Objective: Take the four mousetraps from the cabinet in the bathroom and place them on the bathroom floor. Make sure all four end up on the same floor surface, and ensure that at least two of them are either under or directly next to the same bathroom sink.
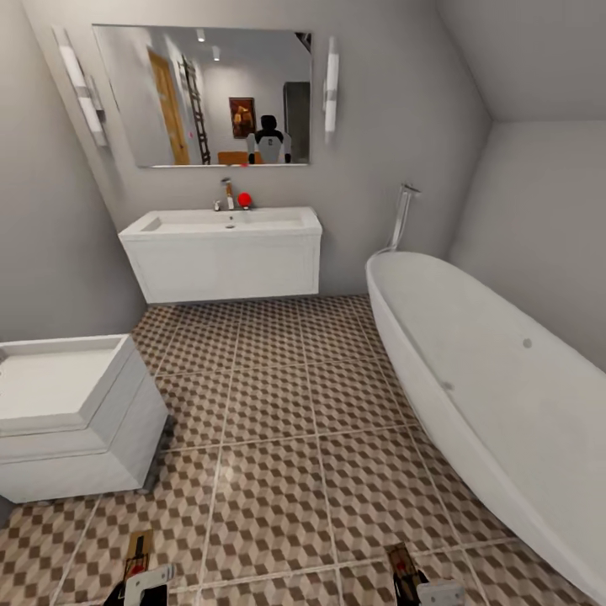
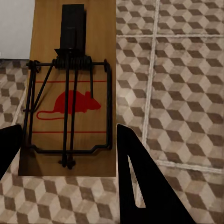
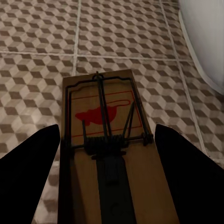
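Observation:
Two mousetraps are in hand, each a small wooden board with a black wire spring and a red mouse print. My left gripper [image 1: 145, 581] [image 2: 69, 128] is shut on one mousetrap [image 1: 138, 551] [image 2: 95, 46], its dark fingers pressed against the board's long edges. My right gripper [image 1: 433, 592] [image 3: 107, 126] is shut on the other mousetrap [image 1: 401, 562] [image 3: 140, 186] the same way. Both hang low over the cube-patterned bathroom floor [image 1: 278, 404] at the near edge of the head view. The white bathroom sink [image 1: 223, 221] on its vanity stands ahead against the far wall. The cabinet is out of view.
A white curved bathtub [image 1: 488, 379] runs along the right side. A white boxy unit [image 1: 67, 412] juts out from the left wall. A small red object [image 1: 244, 199] sits by the tap. Open tiled floor lies between me and the vanity [image 1: 227, 265].

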{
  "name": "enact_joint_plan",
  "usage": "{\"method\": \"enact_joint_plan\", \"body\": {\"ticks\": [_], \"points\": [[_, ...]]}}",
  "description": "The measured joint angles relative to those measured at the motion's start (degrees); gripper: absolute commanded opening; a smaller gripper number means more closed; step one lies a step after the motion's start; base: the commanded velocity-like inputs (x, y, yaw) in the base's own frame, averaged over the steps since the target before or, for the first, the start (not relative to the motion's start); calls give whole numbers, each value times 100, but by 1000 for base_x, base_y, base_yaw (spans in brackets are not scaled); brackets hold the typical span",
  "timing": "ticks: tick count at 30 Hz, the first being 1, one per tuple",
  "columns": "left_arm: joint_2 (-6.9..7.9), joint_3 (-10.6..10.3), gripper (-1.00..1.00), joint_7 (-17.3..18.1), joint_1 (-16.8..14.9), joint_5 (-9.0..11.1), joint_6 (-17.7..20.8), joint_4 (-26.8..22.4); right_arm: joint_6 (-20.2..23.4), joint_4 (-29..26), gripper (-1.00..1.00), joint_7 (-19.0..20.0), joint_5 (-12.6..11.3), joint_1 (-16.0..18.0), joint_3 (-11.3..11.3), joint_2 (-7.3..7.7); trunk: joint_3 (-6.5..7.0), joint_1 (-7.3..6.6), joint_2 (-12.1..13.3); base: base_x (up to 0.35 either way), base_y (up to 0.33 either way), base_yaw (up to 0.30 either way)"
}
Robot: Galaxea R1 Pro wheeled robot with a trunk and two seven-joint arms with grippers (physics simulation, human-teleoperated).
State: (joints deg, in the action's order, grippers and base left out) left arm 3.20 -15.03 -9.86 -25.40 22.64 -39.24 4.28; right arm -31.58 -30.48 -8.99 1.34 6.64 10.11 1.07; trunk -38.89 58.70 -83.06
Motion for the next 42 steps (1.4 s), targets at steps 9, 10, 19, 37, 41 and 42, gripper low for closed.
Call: {"method": "enact_joint_plan", "body": {"ticks": [9, 10, 19, 37, 41, 42], "points": [[0, 1, -100, 0, -1, -1, 0, 1, 0, -4, -100, 0, 1, -1, -1, 0, 0, 0, 0, 292, -118, 138], [0, 0, -100, 0, -1, -1, 0, 1, 0, -5, -100, 0, 1, -1, -1, 0, 0, 0, 0, 292, -114, 14], [0, -1, -100, 0, 0, 0, -1, 1, 0, -1, -100, 0, 0, 0, 2, -4, 0, 0, 0, 292, -77, 60], [-1, -1, -100, 0, -1, 0, -2, 2, 1, -4, -100, 0, 2, -1, 3, 0, 0, 0, 0, 299, 18, 65], [-1, -2, -100, 0, -1, 0, -2, 2, 1, -3, -100, 0, 2, -1, 3, 0, 0, 0, 0, 314, 16, 0], [-1, -2, -100, 0, -1, -1, -2, 2, 1, -4, -100, 0, 2, -1, 3, 0, 0, 0, 0, 317, 5, 0]]}}
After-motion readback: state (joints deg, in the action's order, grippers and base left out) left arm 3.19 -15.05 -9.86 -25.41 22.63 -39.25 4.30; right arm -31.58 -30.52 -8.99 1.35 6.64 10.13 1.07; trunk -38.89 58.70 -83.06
